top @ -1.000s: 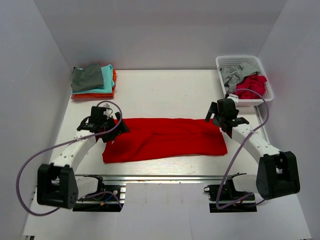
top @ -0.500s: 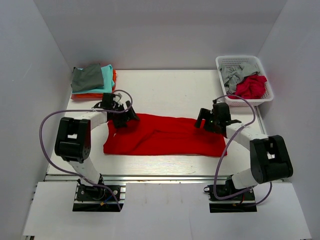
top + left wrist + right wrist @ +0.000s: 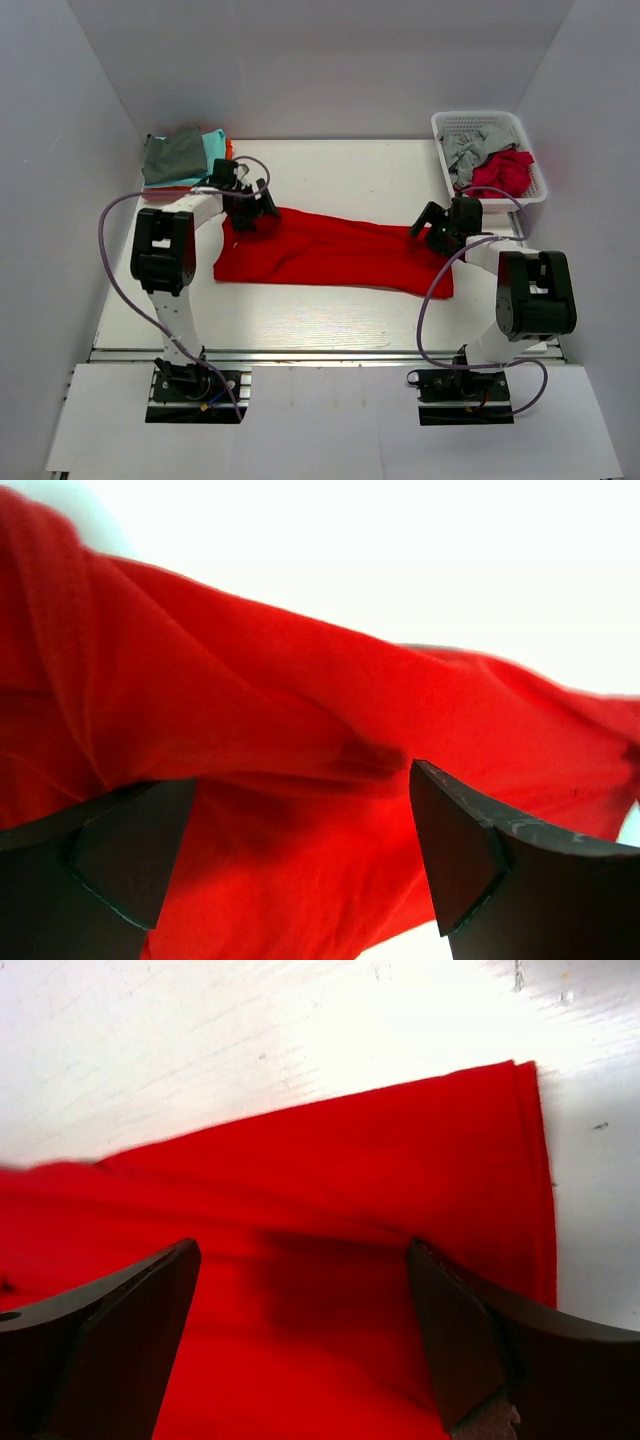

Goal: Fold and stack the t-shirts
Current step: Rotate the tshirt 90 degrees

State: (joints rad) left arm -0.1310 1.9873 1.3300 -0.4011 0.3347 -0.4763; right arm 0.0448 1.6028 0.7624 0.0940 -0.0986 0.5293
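Observation:
The bright red t-shirt lies as a long folded band across the middle of the table. My left gripper sits over its far left corner. In the left wrist view the jaws stand wide apart with red cloth between and below them. My right gripper sits over the far right corner. In the right wrist view its jaws are also wide apart over the red cloth, near the shirt's right edge. Neither gripper grips the cloth.
A stack of folded shirts, grey on teal on orange, lies at the back left. A white basket at the back right holds a grey shirt and a crimson shirt. White walls close in the table.
The left arm has reached farther from its base to the shirt's far left corner. The red shirt has shifted away from the near edge, and its left end now sits farther back than its right.

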